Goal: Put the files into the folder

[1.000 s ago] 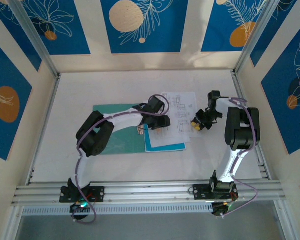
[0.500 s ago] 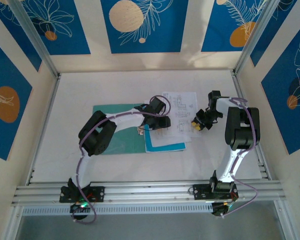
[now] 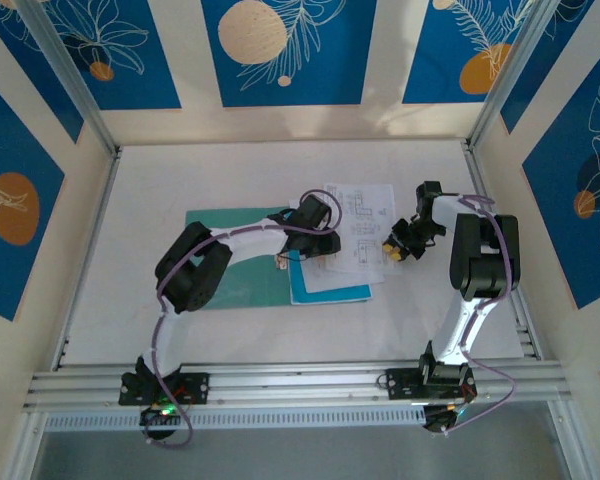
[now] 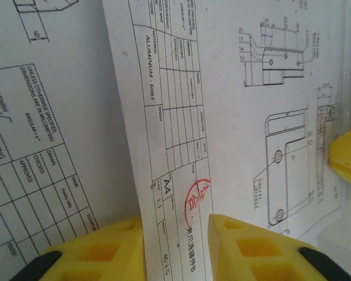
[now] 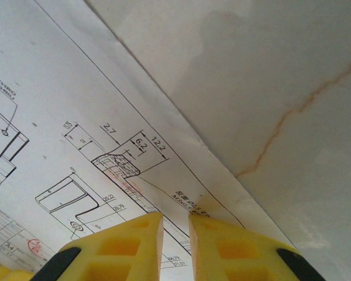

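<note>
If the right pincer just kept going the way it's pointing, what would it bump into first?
Most likely the white printed sheet, close to its edge. The right pincer has its tips looking nearly on the paper, though depth is hard to judge.

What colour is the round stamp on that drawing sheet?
Red stamp, clearest in the left wrist view.

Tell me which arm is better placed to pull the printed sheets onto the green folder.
Probably the left. The left gripper sits at the edge of the printed sheets nearest the folder, one sheet's edge between its fingers; the right gripper is at their far edge, away from the folder.
</note>
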